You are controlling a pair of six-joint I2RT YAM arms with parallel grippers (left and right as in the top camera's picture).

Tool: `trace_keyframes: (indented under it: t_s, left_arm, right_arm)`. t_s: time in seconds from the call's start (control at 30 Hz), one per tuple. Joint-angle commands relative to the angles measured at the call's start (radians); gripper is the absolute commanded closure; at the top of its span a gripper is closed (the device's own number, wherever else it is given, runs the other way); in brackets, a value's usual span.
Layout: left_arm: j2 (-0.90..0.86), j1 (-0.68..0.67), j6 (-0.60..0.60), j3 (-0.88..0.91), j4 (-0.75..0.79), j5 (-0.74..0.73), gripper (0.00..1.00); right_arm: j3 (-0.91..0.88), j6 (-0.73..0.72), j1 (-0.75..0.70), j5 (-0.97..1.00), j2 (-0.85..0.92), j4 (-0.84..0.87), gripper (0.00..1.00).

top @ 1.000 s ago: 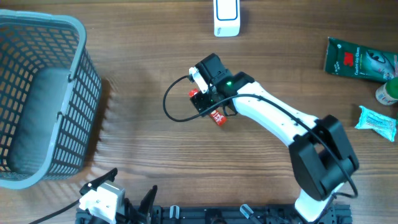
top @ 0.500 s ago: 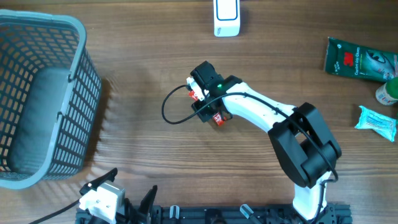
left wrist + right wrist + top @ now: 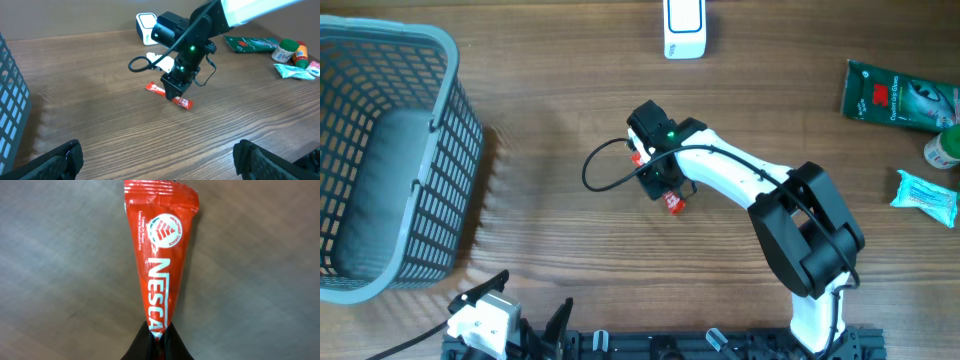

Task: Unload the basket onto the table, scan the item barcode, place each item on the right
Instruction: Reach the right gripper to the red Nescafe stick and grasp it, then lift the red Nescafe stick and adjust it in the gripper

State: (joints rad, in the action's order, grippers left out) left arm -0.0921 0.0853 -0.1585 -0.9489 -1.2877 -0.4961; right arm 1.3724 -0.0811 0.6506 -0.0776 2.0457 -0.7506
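**Lift the pinched sachet, then show its code**

The right gripper (image 3: 172, 93) is clenched across the red Nescafé sachet (image 3: 157, 255) at mid-table. Lift straight up, then turn the barcode, possibly on the hidden face, toward the white scanner (image 3: 683, 28) at the far edge. The left gripper (image 3: 520, 308) idles released, near left.

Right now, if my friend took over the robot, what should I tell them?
The right gripper has its fingers shut on the red coffee packet, which lies in the middle of the table.
The left gripper is open and empty at the near edge.
The white scanner sits at the far edge, apart from the packet.
Done: packet grabbed.
Left: lift it and show its barcode to the scanner.
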Motion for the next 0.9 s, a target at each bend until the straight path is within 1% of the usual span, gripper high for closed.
trace_keyframes:
  t_s: [0.0,0.1,0.17,0.23,0.27,0.33,0.37,0.43,0.5,0.63,0.7,0.77,0.87]
  left_arm:
    - [0.007,-0.002,0.009,0.001,0.0,-0.009,0.0]
    - [0.007,-0.002,0.009,0.001,0.0,-0.009,0.0]
    - [0.007,-0.002,0.009,0.001,0.0,-0.009,0.0]
    - [0.007,-0.002,0.009,0.001,0.0,-0.009,0.0]
    - [0.007,-0.002,0.009,0.001,0.0,-0.009,0.0]
    - [0.007,-0.002,0.009,0.001,0.0,-0.009,0.0]
    - [0.007,-0.002,0.009,0.001,0.0,-0.009,0.0]
    - [0.007,-0.002,0.009,0.001,0.0,-0.009,0.0]
    - [0.007,-0.002,0.009,0.001,0.0,-0.009,0.0]
    - [0.007,-0.002,0.009,0.001,0.0,-0.009,0.0]
    - [0.007,-0.002,0.009,0.001,0.0,-0.009,0.0]
    - [0.007,-0.002,0.009,0.001,0.0,-0.009,0.0]
    - [0.007,-0.002,0.009,0.001,0.0,-0.009,0.0]
  right_arm:
    - [0.079,-0.107,-0.022,-0.292,0.008,-0.058,0.96]
    - [0.122,-0.191,-0.04,-0.477,-0.032,-0.085,0.96]
    - [0.126,-0.293,-0.048,-0.587,-0.061,-0.087,0.95]
    - [0.126,-0.393,-0.05,-0.652,-0.078,-0.108,0.96]
    - [0.126,-0.42,-0.05,-0.68,-0.084,-0.121,0.96]
    - [0.126,-0.425,-0.05,-0.755,-0.088,-0.152,0.96]
    - [0.126,-0.423,-0.05,-0.838,-0.088,-0.185,0.96]
    - [0.126,-0.423,-0.05,-0.916,-0.088,-0.232,0.96]
    - [0.126,-0.424,-0.05,-0.974,-0.088,-0.267,0.96]
    - [0.126,-0.456,-0.05,-1.025,-0.088,-0.317,0.96]
    - [0.126,-0.507,-0.05,-1.053,-0.088,-0.344,0.96]
    - [0.126,-0.62,-0.05,-1.106,-0.088,-0.388,0.96]
    - [0.126,-0.629,-0.05,-1.165,-0.088,-0.4,0.96]
